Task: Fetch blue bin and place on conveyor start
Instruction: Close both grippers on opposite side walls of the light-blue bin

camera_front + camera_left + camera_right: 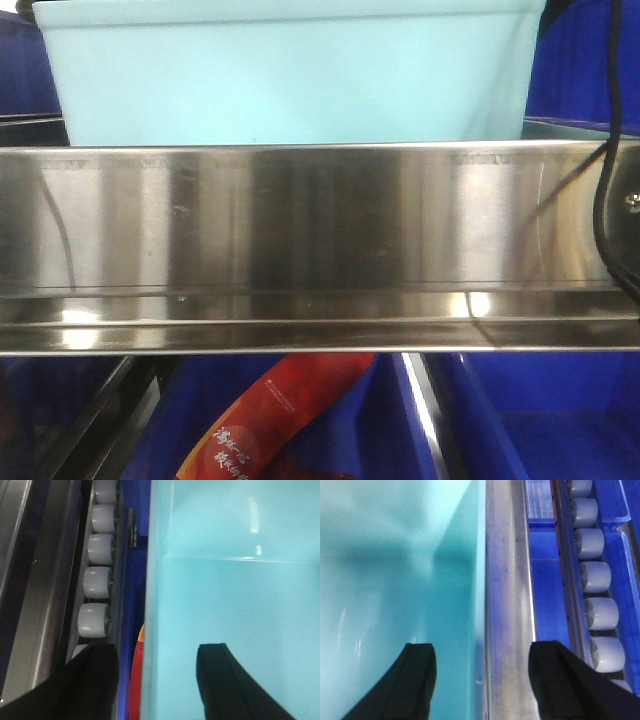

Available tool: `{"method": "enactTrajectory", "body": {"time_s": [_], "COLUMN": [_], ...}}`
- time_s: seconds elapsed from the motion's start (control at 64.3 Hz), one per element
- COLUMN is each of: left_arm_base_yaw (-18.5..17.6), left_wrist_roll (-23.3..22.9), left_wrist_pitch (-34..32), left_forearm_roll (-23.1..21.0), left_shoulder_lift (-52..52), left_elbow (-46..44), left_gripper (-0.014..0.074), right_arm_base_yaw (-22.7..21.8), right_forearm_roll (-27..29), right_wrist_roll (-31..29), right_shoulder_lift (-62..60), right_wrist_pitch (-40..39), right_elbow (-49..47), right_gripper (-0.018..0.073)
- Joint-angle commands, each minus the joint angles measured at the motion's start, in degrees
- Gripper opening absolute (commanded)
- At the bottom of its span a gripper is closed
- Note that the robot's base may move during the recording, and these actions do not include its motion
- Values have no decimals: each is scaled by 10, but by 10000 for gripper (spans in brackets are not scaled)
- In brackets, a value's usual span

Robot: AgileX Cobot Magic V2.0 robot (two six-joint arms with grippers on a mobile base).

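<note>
Checking the pick, Mei here. On our left, the left gripper point(155, 680) is spread wide across the left wall of the blue bin point(290, 80). One finger point(95, 685) is outside above the grey rollers point(97, 582), the other inside the tub. The bin stands on the stainless shelf point(320, 220), behind its front lip, roughly midway between the shelf's left and right ends. The right gripper point(482, 680) mirrors the left, spread across the right wall with one finger point(560, 685) over the steel rail point(507, 580). Neither has clamped anything yet.

Tom here. We read the step as pinching both walls. We should squeeze both sides together so the tub doesn't skew. The walls are smooth and tapered, so we grip high, near the rim. Then we lift straight up over the lip before pulling back. Mind the black cable point(605, 150) at the shelf's right end.

Mei: agreed. Blind spots, left to right: we can't tell how far down either wall the fingers reach. The bin's base is hidden behind the lip. The conveyor start isn't in any view, so we can't plan the drop yet.
</note>
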Motion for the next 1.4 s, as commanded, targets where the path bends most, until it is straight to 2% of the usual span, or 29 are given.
{"method": "enactTrajectory", "body": {"time_s": [0.0, 0.202, 1.384], "left_arm_base_yaw": [3, 3, 3], "left_wrist_roll": [2, 2, 2], "left_wrist_pitch": [-7, -7, -2], "left_forearm_roll": [-8, -8, -8], "left_shoulder_lift": [-2, -2, 6], "left_elbow": [0, 0, -4], "left_gripper": [283, 283, 283], "right_arm_base_yaw": [0, 0, 0], "right_forearm_roll": [-5, 9, 9], "right_wrist_roll": [-2, -2, -8], "right_shoulder_lift": [0, 11, 14], "right_wrist_pitch": [-1, 1, 24], "right_elbow": [-5, -5, -19], "right_gripper": [309, 309, 307]}}
